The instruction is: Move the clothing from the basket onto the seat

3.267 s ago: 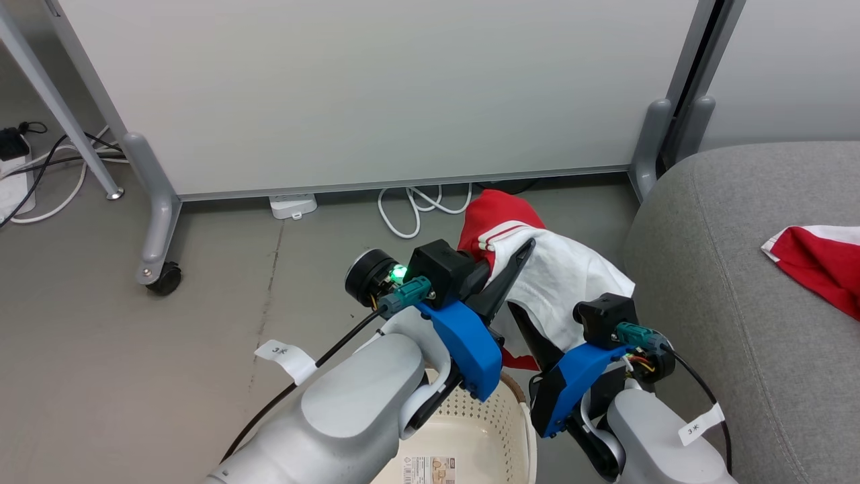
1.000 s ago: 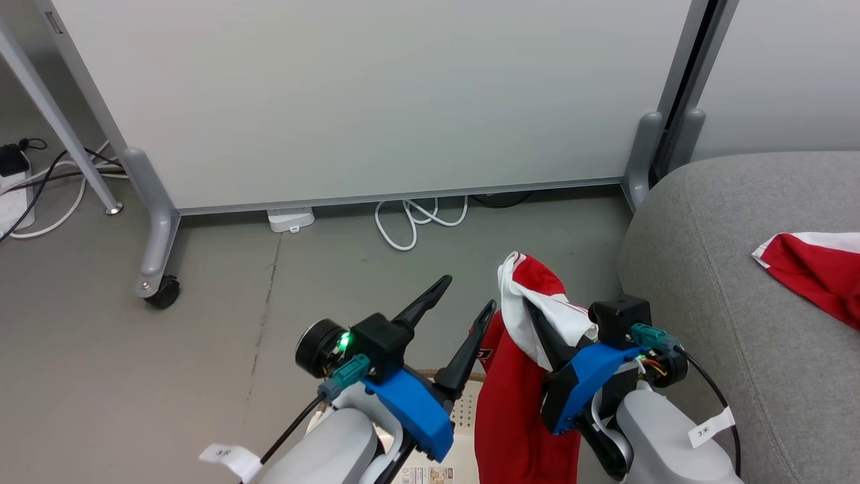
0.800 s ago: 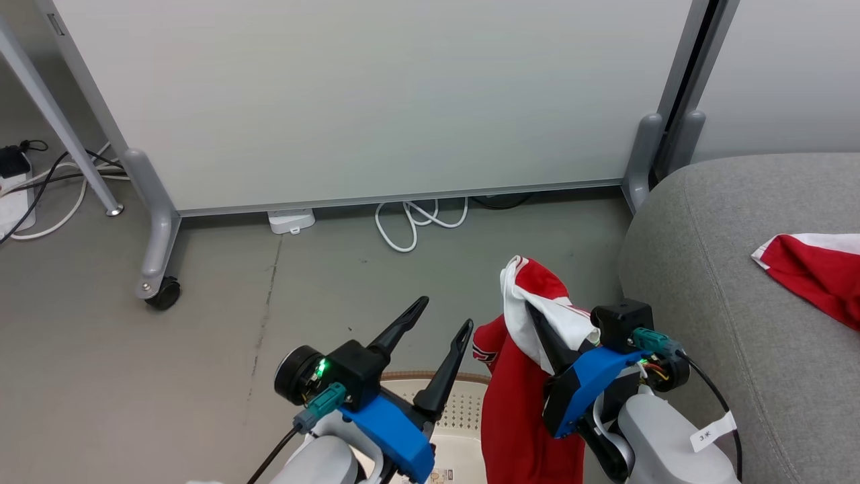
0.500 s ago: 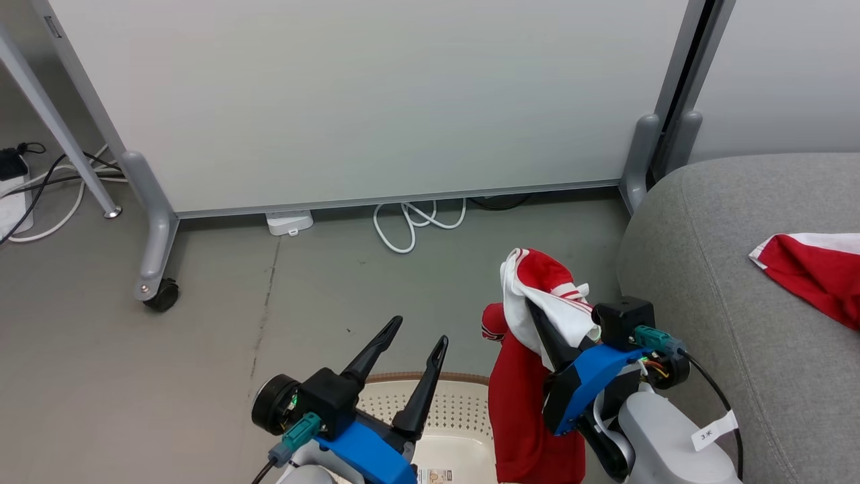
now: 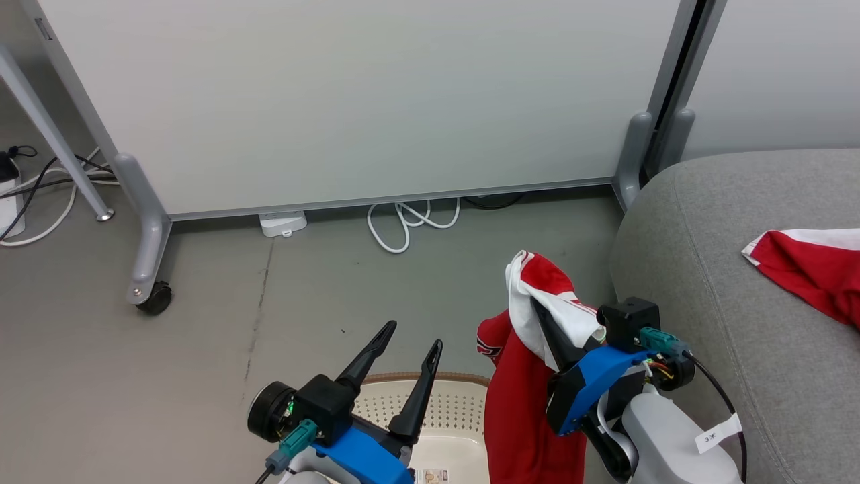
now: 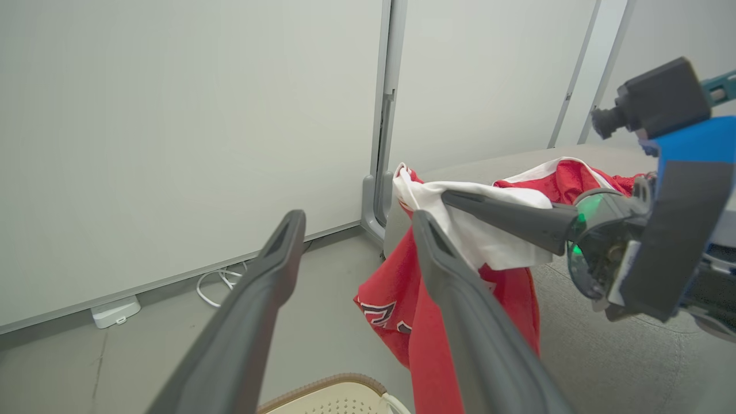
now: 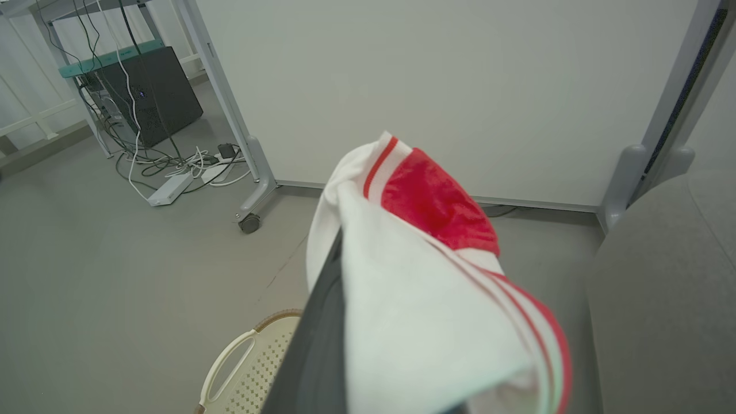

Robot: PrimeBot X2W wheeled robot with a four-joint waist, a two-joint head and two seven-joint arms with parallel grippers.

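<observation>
The right gripper [image 5: 545, 321] has its jaws closed on the top of a garment [image 5: 521, 410], which hangs long and straight down from them, next to the basket [image 5: 430, 378]; its lower end I cannot see. The seat [image 5: 699, 222] lies just to the right of this arm, so the right arm is the nearer one. The carry should go sideways and up over the rounded edge of the cushion. Between that edge and a second garment [image 5: 806, 269] farther right there is broad bare cushion. The left gripper [image 5: 414, 335] stands wide and empty above the basket, apart from the cloth. The hanging tail may drag on the seat's side.
</observation>
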